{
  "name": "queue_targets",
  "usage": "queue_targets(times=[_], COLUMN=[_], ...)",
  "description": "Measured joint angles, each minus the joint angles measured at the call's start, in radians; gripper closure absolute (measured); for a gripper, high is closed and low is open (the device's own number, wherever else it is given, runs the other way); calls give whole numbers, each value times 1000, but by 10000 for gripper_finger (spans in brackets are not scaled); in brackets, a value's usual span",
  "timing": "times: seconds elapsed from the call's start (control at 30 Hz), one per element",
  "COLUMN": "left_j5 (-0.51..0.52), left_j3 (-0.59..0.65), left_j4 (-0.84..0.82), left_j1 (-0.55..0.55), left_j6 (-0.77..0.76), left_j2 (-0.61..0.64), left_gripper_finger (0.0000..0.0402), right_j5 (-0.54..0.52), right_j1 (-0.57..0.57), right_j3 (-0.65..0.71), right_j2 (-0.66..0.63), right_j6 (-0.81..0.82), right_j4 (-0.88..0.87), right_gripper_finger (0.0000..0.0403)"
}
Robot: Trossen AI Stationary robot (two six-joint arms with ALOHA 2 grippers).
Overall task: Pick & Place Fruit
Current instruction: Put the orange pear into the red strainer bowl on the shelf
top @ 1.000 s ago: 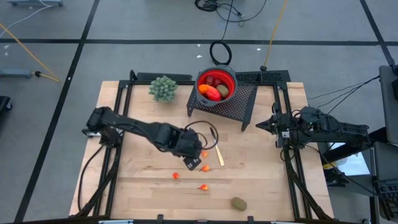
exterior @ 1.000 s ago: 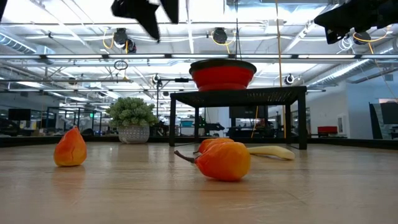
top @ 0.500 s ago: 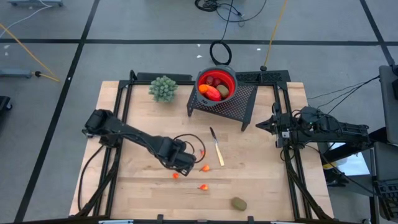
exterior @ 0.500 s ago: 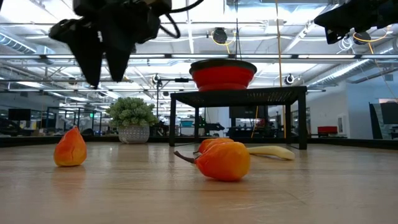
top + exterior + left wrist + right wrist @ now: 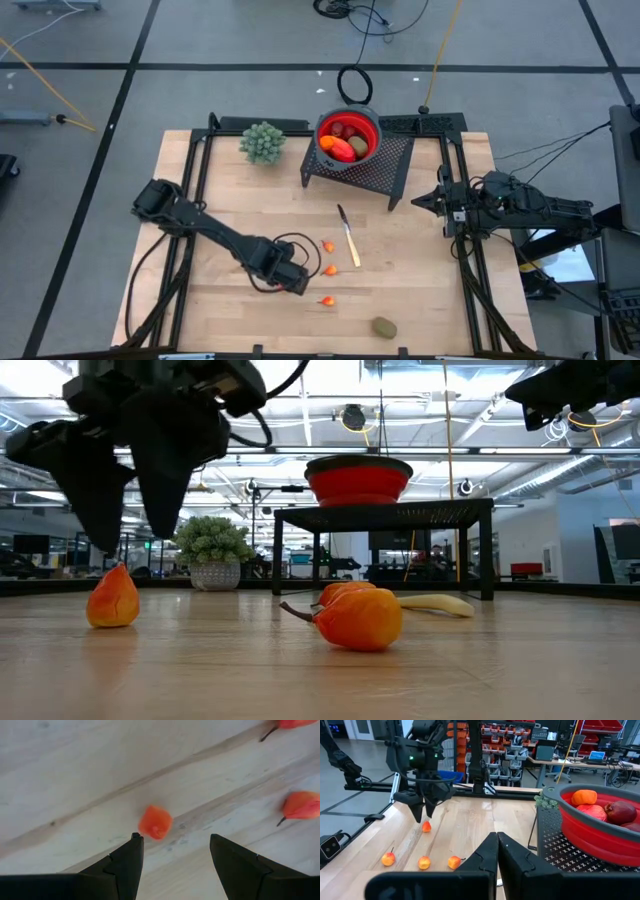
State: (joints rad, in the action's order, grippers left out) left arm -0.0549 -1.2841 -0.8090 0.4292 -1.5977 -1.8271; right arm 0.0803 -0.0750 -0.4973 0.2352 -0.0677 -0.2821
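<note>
Fruit lies loose on my wooden surface (image 5: 420, 300): a small orange piece (image 5: 155, 822) sits directly under my left end effector (image 5: 175, 851), framed between its two fingers, which stand well apart and touch nothing, holding nothing. In the low view that same piece (image 5: 112, 598) rests on the wood just below the fingertips. Three more orange bits (image 5: 328, 246) lie nearby, beside a slim yellow-handled knife (image 5: 348, 236), and a brownish-green oval (image 5: 384, 327) sits alone near the front edge with open wood around it. Further back, a red bowl (image 5: 348, 138) on a black mesh stand (image 5: 395, 162) already holds several fruits, next to a pale green bunch (image 5: 262, 142). I read no writing anywhere. My right end effector (image 5: 497, 851) waits at the right edge, fingers pressed together, empty.
</note>
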Motion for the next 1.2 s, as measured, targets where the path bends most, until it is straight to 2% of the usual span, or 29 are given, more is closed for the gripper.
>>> queue_targets(times=[0.37, 1.03, 1.2], left_j5=[3, -5, 32], left_j3=[46, 48, 48], left_j4=[30, 60, 59], left_j1=[20, 18, 17], left_j6=[-114, -165, -163], left_j2=[0, -80, -80], left_gripper_finger=[172, 172, 172], right_j5=[0, 0, 0], right_j1=[0, 0, 0], right_j3=[0, 0, 0], right_j2=[0, 0, 0], right_j6=[0, -1, -1], right_j4=[0, 0, 0], right_gripper_finger=[399, 399, 399])
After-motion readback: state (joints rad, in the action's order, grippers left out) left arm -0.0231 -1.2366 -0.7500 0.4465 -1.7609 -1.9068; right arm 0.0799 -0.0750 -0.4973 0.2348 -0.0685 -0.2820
